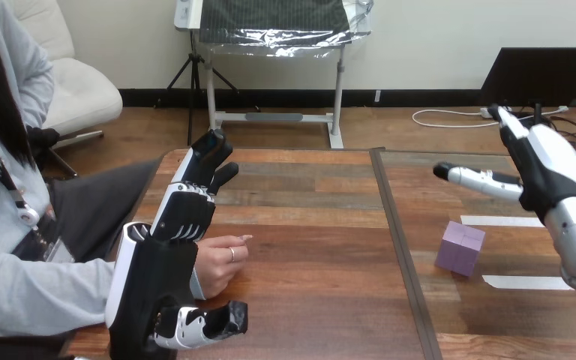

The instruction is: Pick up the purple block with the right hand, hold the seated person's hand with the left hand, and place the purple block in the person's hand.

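Observation:
A purple block [460, 248] stands on the right half of the wooden table [315, 225]. My right hand [547, 172] hovers above and a little behind it, open, thumb pointing left, clear of the block. At the left, the person's hand [221, 259] rests on the table, loosely curled. My left hand [154, 277] is held up well above the table, open. Its fingers [195, 187] stretch straight away from me and its thumb [202, 321] lies in front of the person's hand. Whether my palm touches that hand I cannot tell.
Two white tape strips [502, 221] [525, 282] lie on the table beside the block. A dark seam [397, 247] splits the table top into two halves. The person's forearm in a grey sleeve [37, 292] comes in from the left edge.

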Controlling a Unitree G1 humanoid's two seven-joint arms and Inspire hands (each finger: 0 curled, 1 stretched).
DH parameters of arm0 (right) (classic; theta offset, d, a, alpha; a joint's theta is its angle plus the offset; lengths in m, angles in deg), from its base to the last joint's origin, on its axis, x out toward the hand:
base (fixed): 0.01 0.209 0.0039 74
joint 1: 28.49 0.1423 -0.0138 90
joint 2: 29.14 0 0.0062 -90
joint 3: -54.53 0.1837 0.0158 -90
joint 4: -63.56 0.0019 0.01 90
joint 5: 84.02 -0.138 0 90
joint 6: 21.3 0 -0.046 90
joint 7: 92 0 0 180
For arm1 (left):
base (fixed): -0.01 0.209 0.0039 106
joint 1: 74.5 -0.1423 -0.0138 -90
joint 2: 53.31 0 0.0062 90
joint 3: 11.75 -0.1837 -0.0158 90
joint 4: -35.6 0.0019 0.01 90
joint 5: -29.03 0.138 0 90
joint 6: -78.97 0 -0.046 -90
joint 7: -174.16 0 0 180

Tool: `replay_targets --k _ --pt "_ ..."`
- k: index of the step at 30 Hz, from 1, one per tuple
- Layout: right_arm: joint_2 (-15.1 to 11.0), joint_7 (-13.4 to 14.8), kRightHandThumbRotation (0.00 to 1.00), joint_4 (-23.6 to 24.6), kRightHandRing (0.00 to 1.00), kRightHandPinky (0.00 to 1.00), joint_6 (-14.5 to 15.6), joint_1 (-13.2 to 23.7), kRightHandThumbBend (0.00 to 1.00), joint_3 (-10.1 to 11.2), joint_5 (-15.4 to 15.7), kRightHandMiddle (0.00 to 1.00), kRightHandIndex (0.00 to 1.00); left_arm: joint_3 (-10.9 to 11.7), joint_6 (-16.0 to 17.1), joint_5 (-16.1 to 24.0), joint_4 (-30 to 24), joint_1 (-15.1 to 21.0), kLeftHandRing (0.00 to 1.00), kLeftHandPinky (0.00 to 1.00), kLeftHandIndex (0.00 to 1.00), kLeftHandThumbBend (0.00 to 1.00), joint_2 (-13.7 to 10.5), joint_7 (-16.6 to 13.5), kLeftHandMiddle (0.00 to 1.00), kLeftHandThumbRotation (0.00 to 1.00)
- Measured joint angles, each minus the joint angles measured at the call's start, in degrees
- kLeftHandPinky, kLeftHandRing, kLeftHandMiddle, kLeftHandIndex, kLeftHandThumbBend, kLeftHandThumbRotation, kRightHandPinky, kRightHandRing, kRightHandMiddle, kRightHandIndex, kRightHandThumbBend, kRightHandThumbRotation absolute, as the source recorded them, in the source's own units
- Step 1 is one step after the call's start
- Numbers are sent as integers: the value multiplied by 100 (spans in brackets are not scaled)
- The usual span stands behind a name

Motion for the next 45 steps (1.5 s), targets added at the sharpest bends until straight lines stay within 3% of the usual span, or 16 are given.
replay_targets --k 22,45 --pt "67 -90 69 -141 100 100 583 0 100 -142 188 100 100 -6 4 -25 -2 -5 94 89 93 100 -7 3 95 64" --pt "314 -197 76 -217 100 100 1019 -3 100 -431 481 100 100 -11 -50 6 -84 -100 94 87 93 100 -10 -26 95 63"
